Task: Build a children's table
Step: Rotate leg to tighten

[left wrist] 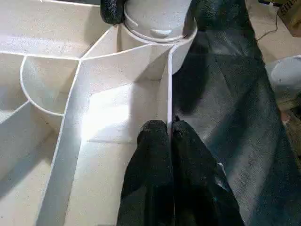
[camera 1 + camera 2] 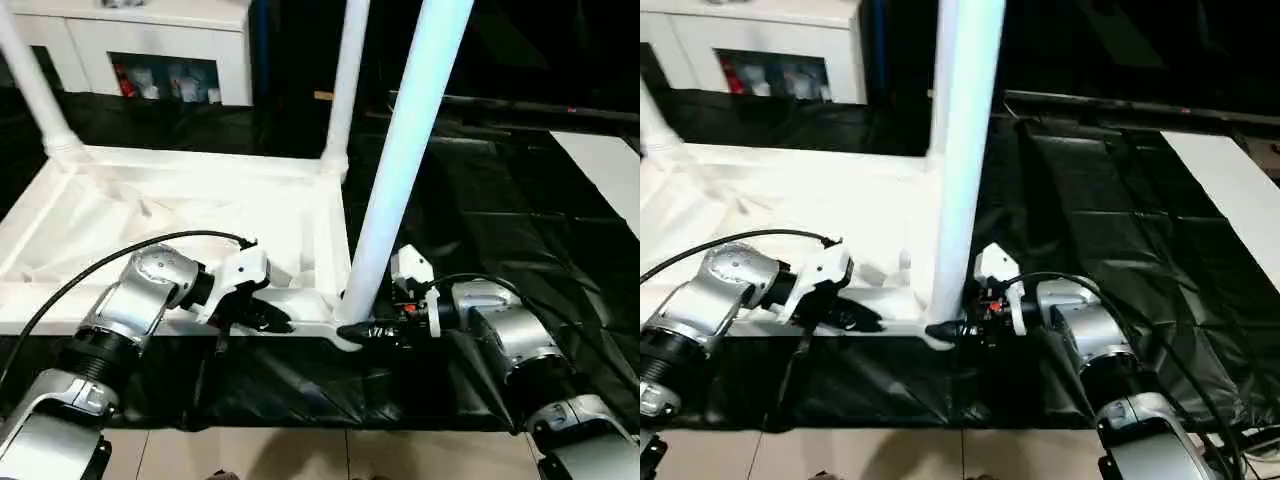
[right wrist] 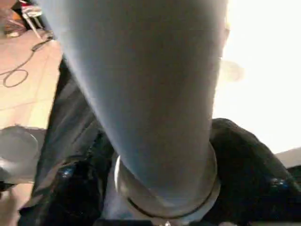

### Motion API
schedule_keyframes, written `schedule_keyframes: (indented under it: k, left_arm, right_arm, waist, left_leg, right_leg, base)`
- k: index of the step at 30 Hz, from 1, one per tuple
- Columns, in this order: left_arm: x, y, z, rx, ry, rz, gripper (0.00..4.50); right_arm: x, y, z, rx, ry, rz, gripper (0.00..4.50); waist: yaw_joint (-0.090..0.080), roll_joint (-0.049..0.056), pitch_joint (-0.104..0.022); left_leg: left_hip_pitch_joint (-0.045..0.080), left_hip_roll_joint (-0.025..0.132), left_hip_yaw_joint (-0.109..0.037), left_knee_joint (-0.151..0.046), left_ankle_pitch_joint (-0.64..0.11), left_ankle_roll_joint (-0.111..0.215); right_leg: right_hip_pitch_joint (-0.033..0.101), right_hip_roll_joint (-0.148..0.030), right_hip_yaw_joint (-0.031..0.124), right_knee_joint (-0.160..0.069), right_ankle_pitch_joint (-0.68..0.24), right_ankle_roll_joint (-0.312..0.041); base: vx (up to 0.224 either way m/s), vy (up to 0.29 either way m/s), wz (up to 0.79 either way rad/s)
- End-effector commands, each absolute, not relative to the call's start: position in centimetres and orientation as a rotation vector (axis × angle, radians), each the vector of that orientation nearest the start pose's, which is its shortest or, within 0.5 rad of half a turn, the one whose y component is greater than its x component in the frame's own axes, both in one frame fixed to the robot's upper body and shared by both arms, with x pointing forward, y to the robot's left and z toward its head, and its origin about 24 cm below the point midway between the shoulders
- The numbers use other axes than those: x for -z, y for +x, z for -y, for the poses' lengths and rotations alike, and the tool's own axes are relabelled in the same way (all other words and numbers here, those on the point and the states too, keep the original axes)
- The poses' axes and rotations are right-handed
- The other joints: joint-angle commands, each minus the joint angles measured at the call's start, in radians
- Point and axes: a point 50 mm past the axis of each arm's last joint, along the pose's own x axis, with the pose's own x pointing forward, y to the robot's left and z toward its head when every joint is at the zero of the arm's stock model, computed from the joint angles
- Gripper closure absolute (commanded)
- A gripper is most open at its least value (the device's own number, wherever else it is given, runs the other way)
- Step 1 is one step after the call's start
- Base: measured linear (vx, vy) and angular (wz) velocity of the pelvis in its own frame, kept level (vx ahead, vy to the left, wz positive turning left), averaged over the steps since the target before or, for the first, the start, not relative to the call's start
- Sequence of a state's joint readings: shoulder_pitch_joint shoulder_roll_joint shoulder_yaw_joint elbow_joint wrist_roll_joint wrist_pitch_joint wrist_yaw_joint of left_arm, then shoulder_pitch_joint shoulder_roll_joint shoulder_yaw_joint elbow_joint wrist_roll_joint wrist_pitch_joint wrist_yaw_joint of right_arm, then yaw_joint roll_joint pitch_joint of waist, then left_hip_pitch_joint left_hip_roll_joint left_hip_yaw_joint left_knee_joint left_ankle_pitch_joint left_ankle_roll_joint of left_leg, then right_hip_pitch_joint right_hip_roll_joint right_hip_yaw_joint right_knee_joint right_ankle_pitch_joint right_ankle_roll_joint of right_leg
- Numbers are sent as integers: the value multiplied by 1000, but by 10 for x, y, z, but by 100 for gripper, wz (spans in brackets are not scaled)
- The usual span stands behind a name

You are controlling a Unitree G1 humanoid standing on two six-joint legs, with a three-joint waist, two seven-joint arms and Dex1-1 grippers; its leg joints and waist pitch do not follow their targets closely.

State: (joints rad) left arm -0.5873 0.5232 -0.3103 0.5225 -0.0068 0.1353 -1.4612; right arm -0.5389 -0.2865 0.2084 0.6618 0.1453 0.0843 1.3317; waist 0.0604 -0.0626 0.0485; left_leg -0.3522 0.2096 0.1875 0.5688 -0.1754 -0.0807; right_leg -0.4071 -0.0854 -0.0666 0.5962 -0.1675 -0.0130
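The children's table top (image 2: 150, 220) lies upside down on the black-covered work table, ribbed underside up. Two white legs stand upright in its far corner sockets (image 2: 35, 90) (image 2: 345, 80). A third leg (image 2: 400, 150) stands in the near right socket, leaning slightly right. My right gripper (image 2: 352, 330) reaches in from the right, and its black fingers (image 1: 113, 9) press both sides of this leg's flared base (image 3: 164, 188). My left gripper (image 1: 164, 129) is shut on the top's thin near rim wall (image 1: 168, 94), just left of that socket.
The black cover (image 2: 480, 200) stretches to the right of the top. A white board (image 2: 610, 170) lies at the far right. A white cabinet (image 2: 150, 40) stands behind. Tiled floor (image 2: 300, 455) shows below the work table's near edge. A black cable (image 2: 120, 250) loops over my left forearm.
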Motion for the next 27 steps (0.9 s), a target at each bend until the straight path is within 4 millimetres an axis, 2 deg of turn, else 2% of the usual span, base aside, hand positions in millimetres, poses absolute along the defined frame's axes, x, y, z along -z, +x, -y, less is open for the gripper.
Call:
schedule_keyframes:
  k: [1, 4, 5, 6, 10, 11, 12, 14, 15, 16, 17, 18, 19, 21, 22, 23, 25, 27]
  left_arm:
    - [-68, 303, -169, 1528, 447, -578, 450]
    - [-68, 303, -171, 1531, 443, -582, 450]
    - [-68, 302, -171, 1534, 440, -586, 450]
    - [-68, 302, -172, 1535, 440, -588, 450]
    - [-67, 304, -171, 1516, 443, -590, 450]
    - [-67, 306, -170, 1495, 440, -587, 450]
    - [-66, 308, -168, 1466, 433, -579, 450]
    - [-65, 311, -166, 1434, 433, -571, 450]
    - [-65, 318, -156, 1346, 415, -534, 450]
    - [-64, 323, -147, 1296, 405, -510, 450]
    - [-64, 324, -143, 1285, 403, -504, 450]
    - [-63, 325, -139, 1269, 400, -495, 450]
    - [-62, 327, -124, 1240, 377, -467, 450]
    - [-62, 329, -116, 1223, 361, -449, 450]
    - [-61, 330, -109, 1213, 352, -439, 450]
    - [-61, 333, -96, 1184, 343, -417, 450]
    - [-61, 335, -88, 1171, 361, -402, 450]
    - [-60, 337, -88, 1159, 377, -394, 450]
  right_arm:
    - [-33, 298, 120, -1483, -78, -415, 151]
    - [-31, 297, 118, -1493, -74, -416, 173]
    - [-30, 295, 116, -1501, -64, -416, 173]
    - [-30, 294, 115, -1507, -60, -416, 188]
    - [-26, 289, 114, -1502, -41, -415, 197]
    - [-24, 289, 113, -1483, -28, -408, 197]
    - [-22, 288, 112, -1445, -7, -395, 199]
    - [-20, 288, 110, -1400, -3, -386, 199]
    - [-13, 292, 107, -1232, 20, -360, 199]
    - [-8, 294, 106, -1127, 48, -347, 199]
    - [-7, 295, 105, -1090, 58, -347, 200]
    - [-5, 296, 103, -1040, 71, -347, 200]
    - [-2, 300, 98, -928, 113, -340, 200]
    - [-1, 301, 94, -875, 130, -332, 200]
    - [0, 304, 89, -819, 150, -333, 200]
    - [-2, 308, 75, -730, 183, -319, 200]
    - [-5, 312, 62, -677, 177, -312, 201]
    - [-9, 315, 59, -656, 172, -286, 201]
  waist:
    - [3, 17, -55]
    - [2, 18, -58]
    - [3, 22, -58]
    - [2, 21, -59]
    - [3, 18, -60]
    - [3, 19, -61]
    - [2, 24, -59]
    - [2, 23, -58]
    - [3, 28, -55]
    - [-4, 31, -48]
    - [-9, 25, -50]
    - [-10, 27, -50]
    - [-12, 32, -48]
    - [-20, 33, -49]
    - [-26, 40, -48]
    - [-28, 38, -49]
    - [-34, 40, -48]
    - [-39, 42, -49]
  left_leg:
    - [12, 30, -5, -67, -302, -4]
    - [9, 29, -6, -67, -283, -5]
    - [9, 29, -6, -68, -279, -5]
    - [8, 28, -5, -67, -273, -4]
    - [7, 28, -4, -65, -252, 4]
    - [7, 28, -4, -65, -252, 4]
    - [8, 28, -3, -66, -260, 2]
    - [10, 27, -3, -67, -287, -4]
    - [12, 26, -5, -68, -304, -8]
    - [24, 23, -9, -69, -382, -33]
    - [24, 21, -11, -68, -395, -37]
    - [20, 20, -17, -71, -399, -42]
    - [19, 19, -19, -72, -401, -42]
    - [21, 17, -22, -71, -419, -39]
    - [17, 16, -22, -73, -427, -34]
    - [17, 15, -23, -71, -427, -33]
    - [18, 12, -24, -70, -439, -32]
    - [17, 10, -29, -71, -452, -27]
  right_leg:
    - [41, -53, 44, -70, -325, -209]
    - [44, -50, 43, -64, -283, -216]
    - [45, -51, 42, -63, -272, -219]
    - [45, -49, 42, -61, -251, -224]
    - [48, -48, 42, -56, -206, -238]
    - [48, -48, 41, -55, -205, -239]
    - [46, -48, 42, -58, -203, -240]
    - [45, -48, 42, -62, -245, -234]
    - [42, -49, 42, -65, -270, -229]
    - [30, -53, 42, -82, -397, -198]
    - [32, -52, 41, -86, -437, -182]
    - [35, -54, 38, -92, -482, -156]
    - [33, -55, 38, -94, -500, -147]
    - [30, -55, 33, -103, -541, -124]
    - [30, -53, 32, -107, -542, -120]
    - [29, -54, 30, -107, -541, -118]
    - [25, -53, 28, -112, -566, -109]
    - [28, -54, 22, -120, -599, -86]
  base:
    - [0, 0, 0]
    - [0, 0, 0]
    - [0, 0, 0]
    - [0, 0, 0]
    - [0, 0, 0]
    - [0, 0, 0]
    - [0, 0, 0]
    - [0, 0, 0]
    - [0, 0, 0]
    - [0, 0, 0]
    - [0, 0, 0]
    - [-53, 8, -2]
    - [-51, 19, -3]
    - [-26, 10, -2]
    - [0, 0, 0]
    - [0, 0, 0]
    - [0, 0, 0]
    - [0, 0, 0]
